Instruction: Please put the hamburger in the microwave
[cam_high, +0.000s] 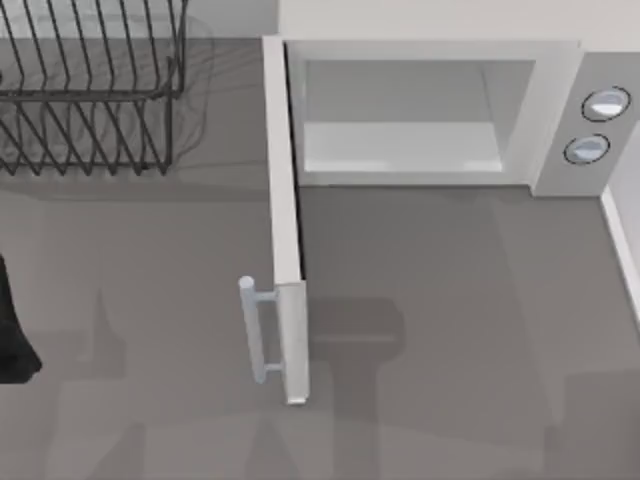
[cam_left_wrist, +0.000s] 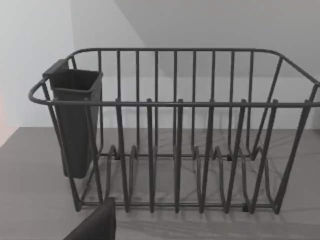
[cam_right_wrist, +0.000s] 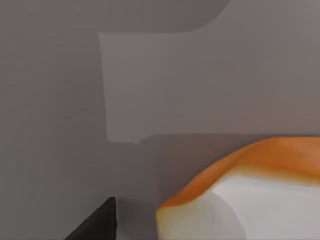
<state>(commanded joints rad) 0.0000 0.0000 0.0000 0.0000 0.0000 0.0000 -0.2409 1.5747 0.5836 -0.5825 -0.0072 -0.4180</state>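
The tabletop is bare in front of the microwave, which sits at the far side, towards the right, with its pale inside empty. Its door is swung fully out towards us, so it stands edge-on like a wall along the left side of the approach. That is the first hazard: a carry that drifts left could strike the door and push it further round, away from the opening. At the far left stands the wire rack with a dark cup clipped to one end. It is well apart from the route and a small worry. The hamburger is, as best we judge, the orange-and-white lump pressed close under the right wrist camera, just beside the right end effector. We cannot tell whether that end effector is released, clenched or grasping it. If the hold is loose or off-centre, the hamburger could slip onto the tabletop on the way, or come apart under too hard a squeeze. The opening is low, so a high entry risks catching its upper edge. The bar handle juts leftward, clear of the path, and the two knobs lie right of the opening, where a wide swing could brush them. The left end effector is parked facing the rack; we cannot tell its state either.
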